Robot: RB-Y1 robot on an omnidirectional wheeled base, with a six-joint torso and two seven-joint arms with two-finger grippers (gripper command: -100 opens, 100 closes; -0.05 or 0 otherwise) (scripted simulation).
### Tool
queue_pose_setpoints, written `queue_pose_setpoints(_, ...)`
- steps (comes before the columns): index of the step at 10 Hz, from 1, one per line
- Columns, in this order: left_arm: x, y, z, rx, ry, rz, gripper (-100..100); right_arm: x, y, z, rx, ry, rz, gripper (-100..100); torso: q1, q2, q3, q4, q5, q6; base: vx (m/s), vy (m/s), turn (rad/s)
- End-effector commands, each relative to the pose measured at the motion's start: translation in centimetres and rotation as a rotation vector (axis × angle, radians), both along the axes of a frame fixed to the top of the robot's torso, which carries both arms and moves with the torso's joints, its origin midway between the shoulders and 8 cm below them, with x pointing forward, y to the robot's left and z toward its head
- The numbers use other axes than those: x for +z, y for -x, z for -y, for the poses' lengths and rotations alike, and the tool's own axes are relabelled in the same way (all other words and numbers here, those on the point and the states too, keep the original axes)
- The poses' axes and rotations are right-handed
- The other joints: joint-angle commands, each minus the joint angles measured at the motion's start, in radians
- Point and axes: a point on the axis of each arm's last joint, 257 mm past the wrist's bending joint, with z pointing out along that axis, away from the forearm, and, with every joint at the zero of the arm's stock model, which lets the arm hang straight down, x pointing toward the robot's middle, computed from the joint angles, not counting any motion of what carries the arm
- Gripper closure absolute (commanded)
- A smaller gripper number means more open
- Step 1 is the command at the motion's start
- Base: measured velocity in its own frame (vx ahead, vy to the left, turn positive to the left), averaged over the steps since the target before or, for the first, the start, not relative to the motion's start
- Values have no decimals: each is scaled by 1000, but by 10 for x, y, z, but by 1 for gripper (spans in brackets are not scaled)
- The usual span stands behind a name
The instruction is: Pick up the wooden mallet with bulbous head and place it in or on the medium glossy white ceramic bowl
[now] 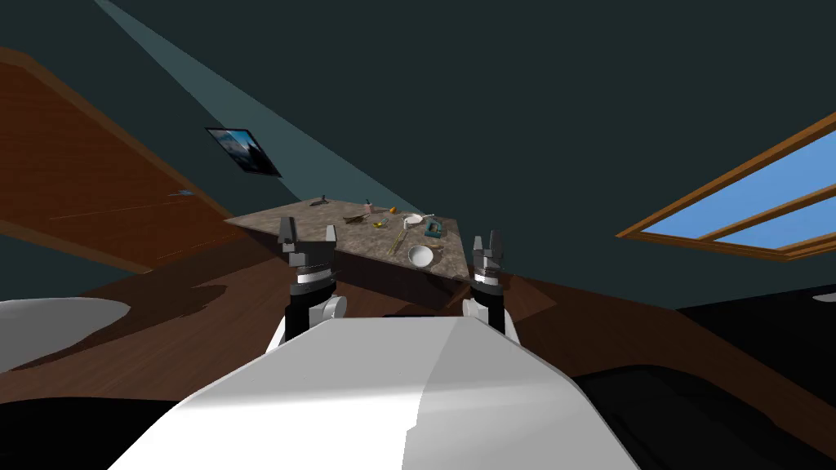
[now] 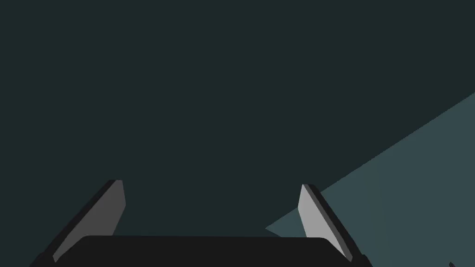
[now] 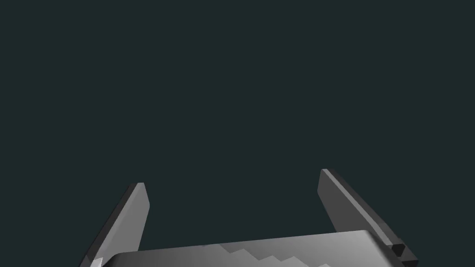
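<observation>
— How are the fingers held, in front of the counter (image 1: pixel 310 214)?
— On the left gripper (image 1: pixel 308 232) and the right gripper (image 1: pixel 486 241) they are spread apart. Nothing is gripped.
— Where is the mallet (image 1: pixel 397 240) found?
— It is laid just beside the white bowl (image 1: pixel 421 255), near the counter's front edge.

My head camera looks forward and down, rolled, with the table (image 1: pixel 351 238) well ahead, beyond the left gripper (image 1: pixel 308 231) and right gripper (image 1: pixel 487 239). Each wrist camera looks along its own fingers at the dark wall (image 1: pixel 531 106) above the table. The left one also catches the paler strip (image 2: pixel 417 185) that the head view shares.
</observation>
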Motion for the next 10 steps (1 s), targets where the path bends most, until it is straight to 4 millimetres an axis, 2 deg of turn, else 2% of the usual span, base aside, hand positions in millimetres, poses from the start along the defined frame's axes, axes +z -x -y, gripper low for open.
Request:
queue_pose_setpoints(1,0,0,0,0,0,0,0,-1,0,-8,36,23,-3,-100,0,0,0,0,0,0,-23,-15,32)
queue_pose_setpoints(6,0,0,0,0,0,0,0,-19,2,-52,225,66,-30,-100,-5,8,5,2,-1,0,-95,-61,100)
queue_pose_setpoints(7,0,0,0,0,0,0,0,-20,2,-53,231,78,-34,-100,-6,8,5,2,-1,0,-64,-64,52)
queue_pose_setpoints(9,0,0,0,0,0,0,0,-39,5,-73,321,87,-69,-100,-5,5,3,1,-1,0,-87,-73,150)
queue_pose_setpoints(10,0,0,0,0,0,0,0,-40,5,-74,327,98,-73,-100,-6,6,4,1,-1,0,-74,-56,75)
